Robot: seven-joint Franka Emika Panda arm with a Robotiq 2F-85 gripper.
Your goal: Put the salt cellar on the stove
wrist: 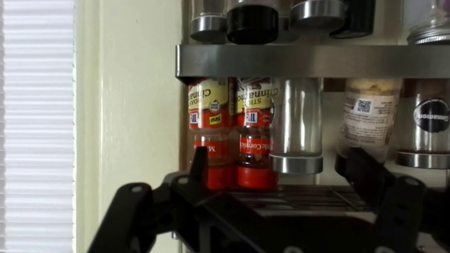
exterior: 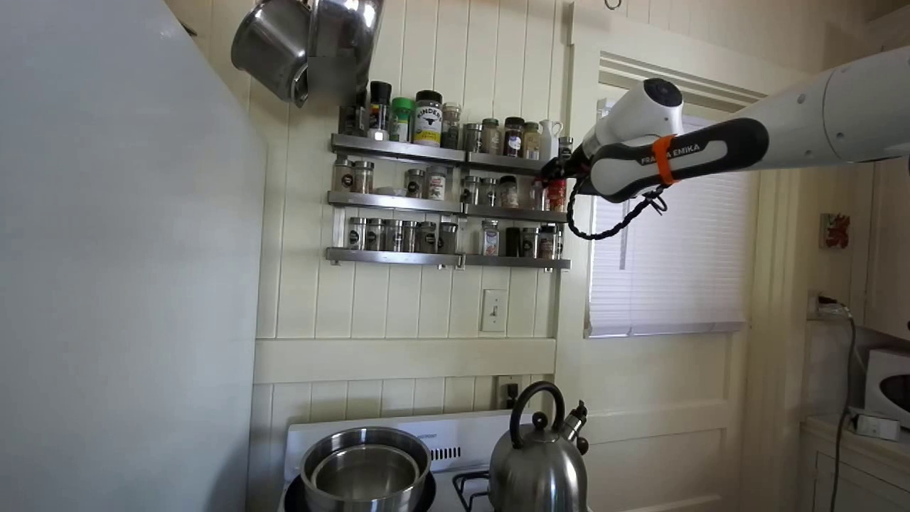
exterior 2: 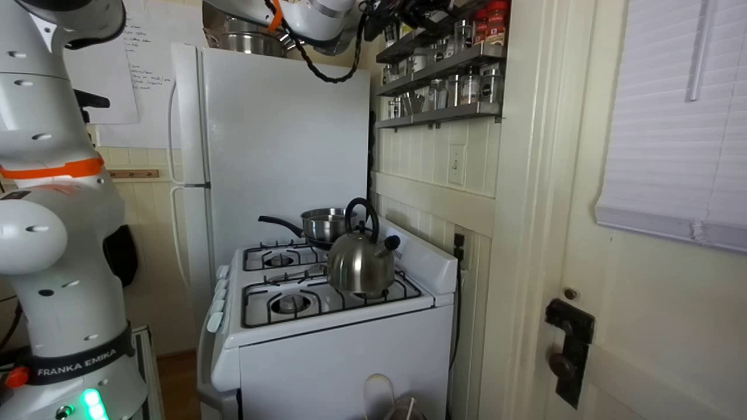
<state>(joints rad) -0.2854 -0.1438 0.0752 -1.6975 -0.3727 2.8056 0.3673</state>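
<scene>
Crowding the rear of the stove (exterior 2: 335,350) are a kettle (exterior 2: 360,267) and pans (exterior 2: 322,224)

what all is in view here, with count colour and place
stove: 1, white, against the wall
fridge: 1, white, beside the stove
kettle: 1, steel and black, on the stove
nested pans: at least 2, steel, stove's fridge side
spice shelves: 3 tiers, grey, on the wall
red-capped jars: 2, red and yellow, end of middle tier
jug: 1, white, top tier
other jars: many, partly hidden, mixed colours, all tiers
pots: at least 2, steel, upper left in an exterior view
light switch: 1, pale, below the shelves
door: 1, cream, beside the shelves
blind: 1, white, over the door
robot arm: 1, mostly white, extended to the shelves
pincer: 1, black, open, facing the middle tier
</scene>
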